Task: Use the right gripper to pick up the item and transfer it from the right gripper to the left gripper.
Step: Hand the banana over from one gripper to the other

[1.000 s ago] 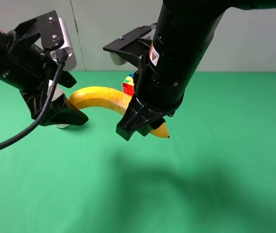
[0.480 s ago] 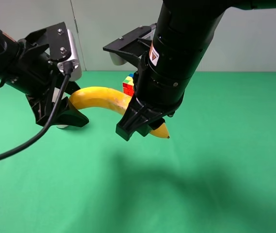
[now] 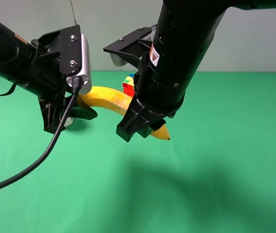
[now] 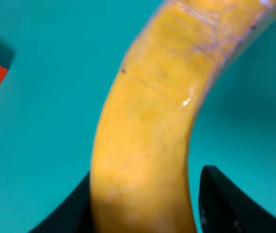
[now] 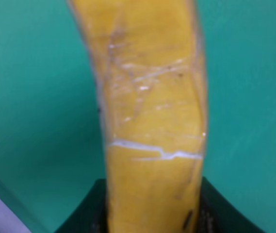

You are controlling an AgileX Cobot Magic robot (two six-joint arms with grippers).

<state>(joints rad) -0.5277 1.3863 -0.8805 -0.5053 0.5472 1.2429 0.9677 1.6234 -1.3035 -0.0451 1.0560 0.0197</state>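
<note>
Swung inward since a second ago, my left claw (image 3: 72, 119) straddles the banana (image 3: 106, 98) at its left end, grip impossible to tell; my right claw (image 3: 142, 127) clamps it mid-frame above the tabletop (image 3: 215, 170).

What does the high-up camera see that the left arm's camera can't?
Only the high camera shows both arms: the right hand holding the banana in the air, the left hand at its other end, and a loose black cable. Only the left wrist camera shows the skin up close, with a shiny spot and black fingers on either side; whether they squeeze it is unclear. Both show the banana, the colourful cube and the green table.
</note>
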